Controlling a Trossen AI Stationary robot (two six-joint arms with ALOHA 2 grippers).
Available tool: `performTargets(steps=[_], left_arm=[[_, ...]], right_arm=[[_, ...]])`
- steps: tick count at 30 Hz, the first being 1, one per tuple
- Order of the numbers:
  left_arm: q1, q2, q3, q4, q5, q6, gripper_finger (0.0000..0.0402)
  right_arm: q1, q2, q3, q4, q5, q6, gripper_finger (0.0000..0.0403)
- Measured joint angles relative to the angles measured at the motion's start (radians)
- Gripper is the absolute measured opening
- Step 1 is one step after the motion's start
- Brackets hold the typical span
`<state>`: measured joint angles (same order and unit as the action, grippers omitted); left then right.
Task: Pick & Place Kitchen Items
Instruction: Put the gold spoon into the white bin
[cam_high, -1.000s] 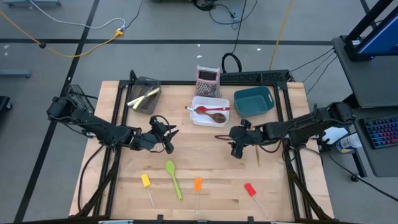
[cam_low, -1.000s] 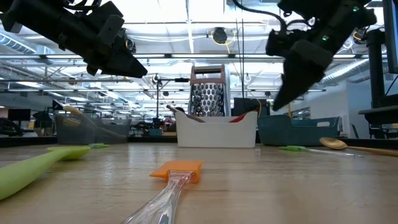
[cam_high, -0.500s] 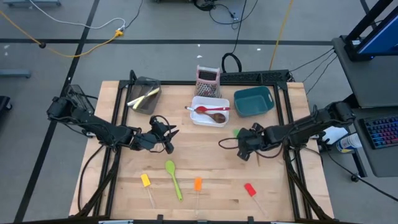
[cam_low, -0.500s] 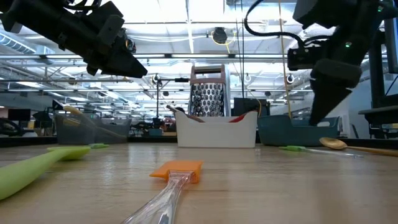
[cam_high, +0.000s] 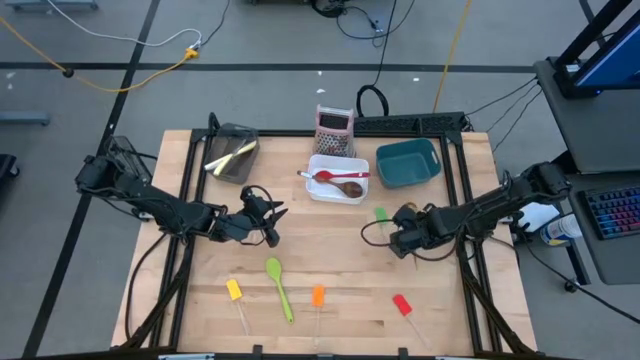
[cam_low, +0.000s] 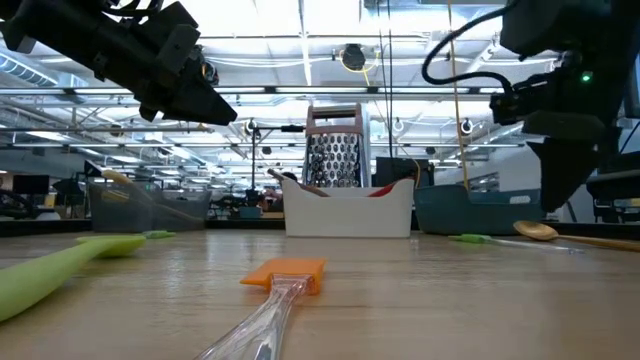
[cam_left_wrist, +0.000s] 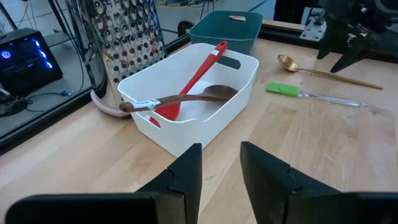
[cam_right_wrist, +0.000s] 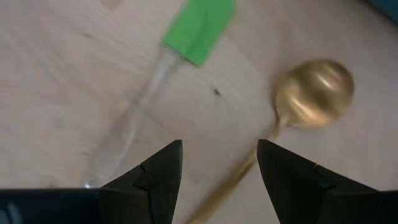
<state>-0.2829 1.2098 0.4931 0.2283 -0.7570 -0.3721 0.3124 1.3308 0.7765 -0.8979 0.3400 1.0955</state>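
Note:
My right gripper (cam_right_wrist: 219, 168) hangs open above the bare table, fingers pointing steeply down. Just beyond it lie a green-headed spatula (cam_right_wrist: 199, 28) with a clear handle and a gold spoon (cam_right_wrist: 314, 93), both flat on the wood. From above, that gripper (cam_high: 398, 238) is right of centre, with the green head (cam_high: 380, 213) just past it. My left gripper (cam_high: 272, 225) waits open at centre left, above the table and facing the white bin (cam_left_wrist: 249, 65). A red spoon (cam_left_wrist: 199, 71) and a wooden spoon (cam_left_wrist: 186, 99) lie in that bin.
A pink-and-silver grater (cam_high: 334, 128) stands behind the white bin, between a teal bin (cam_high: 408, 163) and a dark mesh bin (cam_high: 232, 153). Near the front edge lie a yellow spatula (cam_high: 234, 290), a green spoon (cam_high: 276, 274), an orange spatula (cam_high: 318, 296) and a red spatula (cam_high: 402, 305).
My right gripper has gone toward the table's right edge and sunk a little. It has tipped from slanting to pointing steeply down and rolled at the wrist. The green spatula's head, hidden beneath it before, now shows. The gripper has stayed open.

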Motion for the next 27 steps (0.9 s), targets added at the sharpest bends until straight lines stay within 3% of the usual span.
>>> performTargets(steps=[16, 27], left_arm=[[0.000, 0.000, 0.000, 0.000, 0.000, 0.003, 0.0115], [0.000, 0.000, 0.000, 0.000, 0.000, 0.018, 0.0115]], right_arm=[[0.013, 0.000, -0.002, -0.079, 0.008, 0.239, 0.0201], [0.013, 0.001, -0.134, 0.044, 0.030, 0.335, 0.0201]])
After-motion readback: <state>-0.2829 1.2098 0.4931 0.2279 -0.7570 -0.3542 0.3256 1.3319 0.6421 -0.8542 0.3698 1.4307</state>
